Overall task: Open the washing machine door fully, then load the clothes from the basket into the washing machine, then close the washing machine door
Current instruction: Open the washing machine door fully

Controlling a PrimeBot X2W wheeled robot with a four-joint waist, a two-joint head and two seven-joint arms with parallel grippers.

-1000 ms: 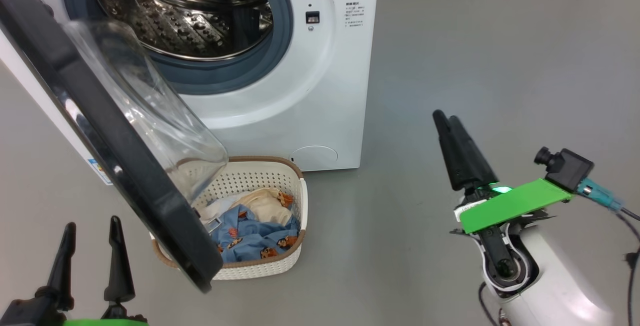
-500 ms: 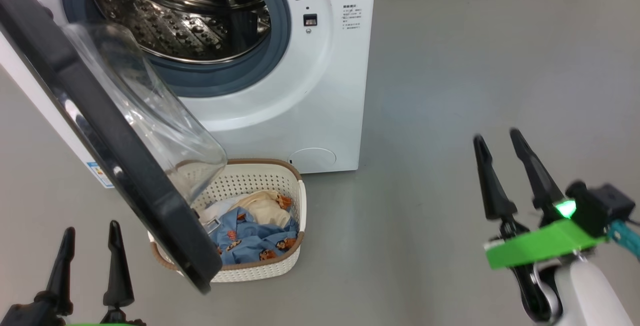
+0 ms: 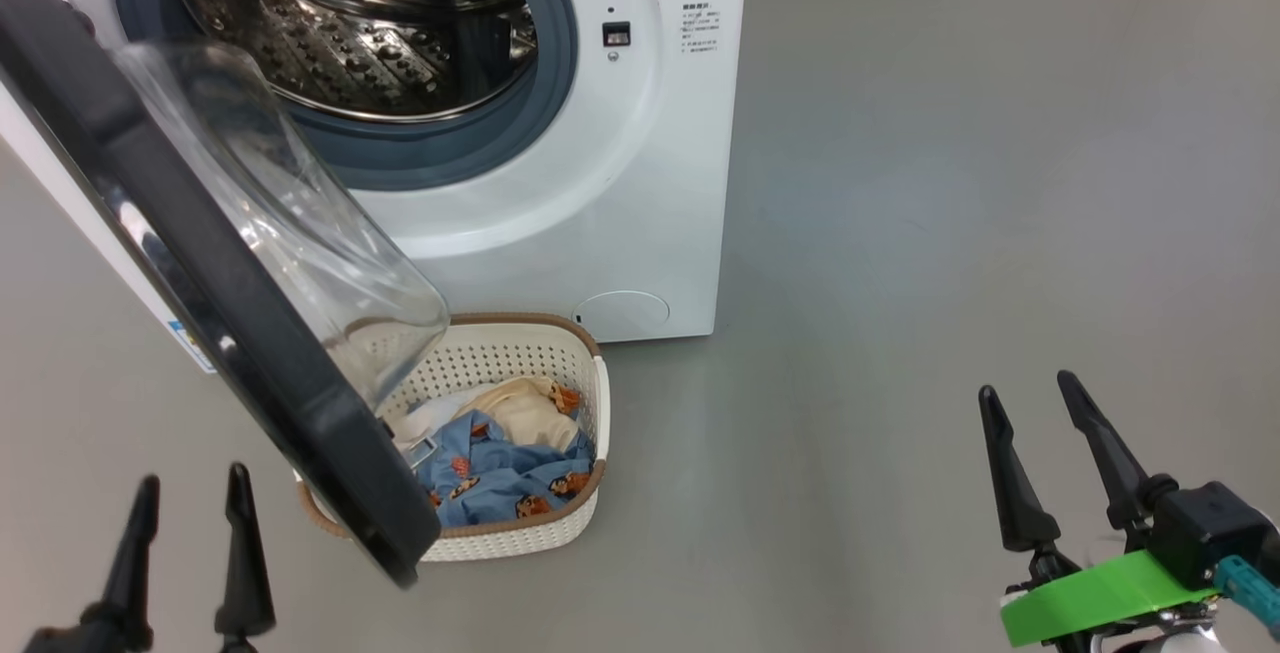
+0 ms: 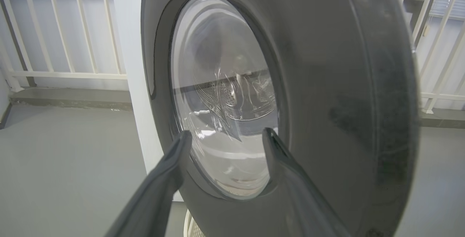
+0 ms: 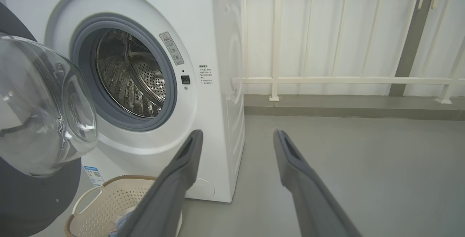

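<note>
**Desk:** Where is the door?

**Operator:** On my head camera the washing machine door (image 3: 250, 353) stands swung out from the left side of the washing machine (image 3: 620, 193). I see it nearly edge-on, with its glass bowl (image 3: 300, 223) bulging to the right. The mouth is uncovered, so I can see the grey rubber ring (image 3: 450, 158) and the perforated steel drum (image 3: 330, 43) inside it.

**Desk:** And the laundry?

**Operator:** The basket (image 3: 520, 538) sits on the floor (image 3: 900, 233), just in front of the machine's bottom front edge and left of its middle. From my angle the door's lower rim hangs across the basket's left end. The clothes (image 3: 500, 478) lie inside, with blue printed cloth nearest me and a cream piece behind it.

**Desk:** What about the claws?

**Operator:** My left gripper (image 3: 194, 475) is spread wide and holds nothing. It is low on the outer side of the door, with a gap to the rim on the head camera. Its wrist camera looks between the two fingers at the door's window, and from there I cannot tell how near the tips are. My right gripper (image 3: 1027, 383) is also wide and empty, over bare floor well to the right of the basket. Its wrist camera faces the machine's front right corner, with a white railing (image 5: 327, 80) behind.
</note>
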